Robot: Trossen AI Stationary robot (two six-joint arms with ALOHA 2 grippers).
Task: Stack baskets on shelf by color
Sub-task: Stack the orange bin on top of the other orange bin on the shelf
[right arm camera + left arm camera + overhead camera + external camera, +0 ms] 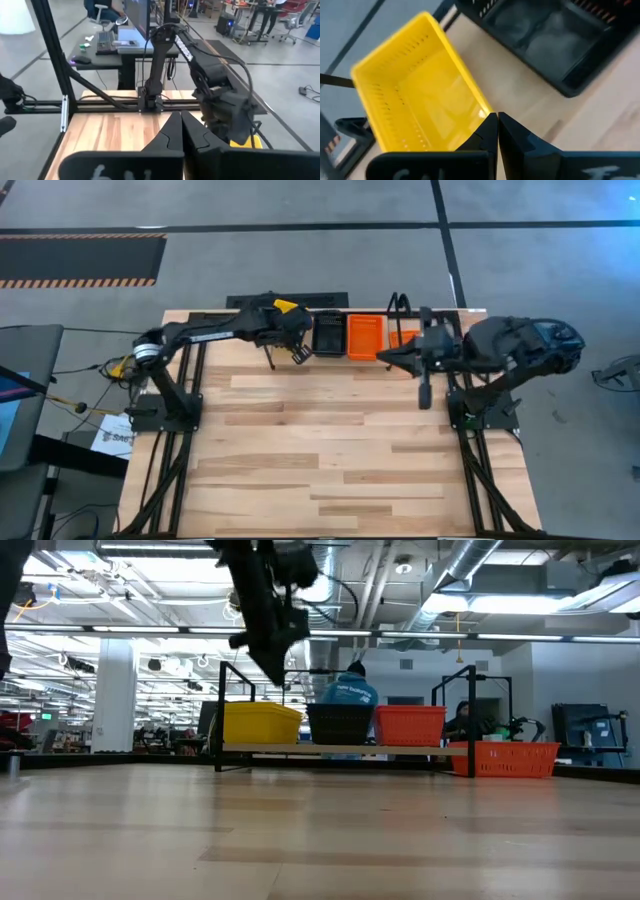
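Shelf (340, 748) along the far edge of the desk (330, 450). On the shelf, side by side in one row: left-end basket (262, 723), middle basket (340, 724), right-end basket (410, 725). Fourth basket (515, 758) down on the desk, just right of the shelf's right support. Left tool (497, 120) up over the left-end basket's near side. Right tool (385, 357) before the shelf's right end, near the right-end basket.
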